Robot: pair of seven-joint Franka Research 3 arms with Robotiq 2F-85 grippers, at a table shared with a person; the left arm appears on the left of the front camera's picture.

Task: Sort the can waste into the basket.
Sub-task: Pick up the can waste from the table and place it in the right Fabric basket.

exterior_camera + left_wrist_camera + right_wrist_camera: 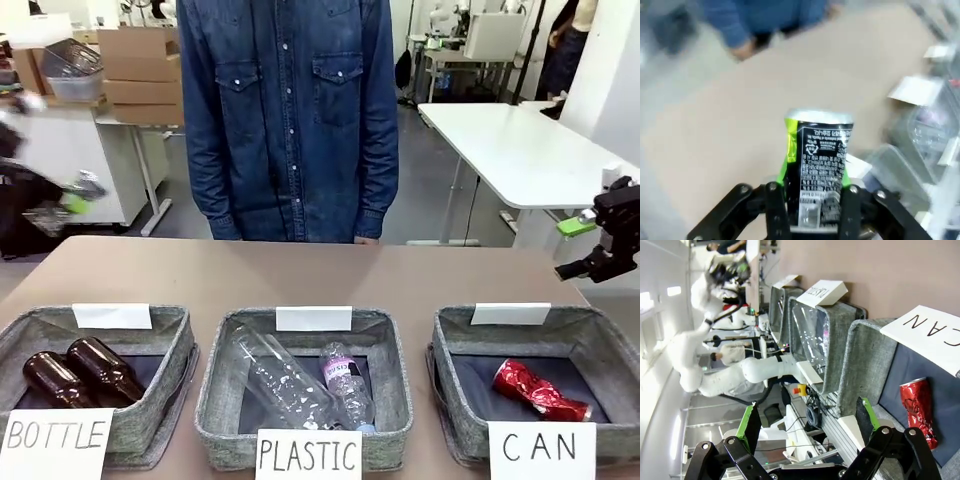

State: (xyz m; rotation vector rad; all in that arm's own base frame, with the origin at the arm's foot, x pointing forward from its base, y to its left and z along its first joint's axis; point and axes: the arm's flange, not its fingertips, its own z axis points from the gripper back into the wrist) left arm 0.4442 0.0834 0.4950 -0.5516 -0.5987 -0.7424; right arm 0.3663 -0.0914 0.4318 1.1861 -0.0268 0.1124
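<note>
- The brown table (300, 270) is carrying three grey baskets in a row along its near edge.
- The baskets are sitting as BOTTLE basket (170, 345), PLASTIC basket (392, 365), CAN basket (445, 350), left to right.

Red can (541, 390), shiny and crumpled, is lying on the dark bottom of the grey fabric basket (462, 375), which is carrying a white card with black "CAN" lettering. Black and lime green can (821, 165) is showing a black panel of white print and a pale top. Left gripper (812, 200) is black with bright green pads; right gripper (807, 422) is likewise black and green. Tabletop (300, 275) is appearing dull brown. Person's shirt (290, 110) is showing blue denim.
</note>
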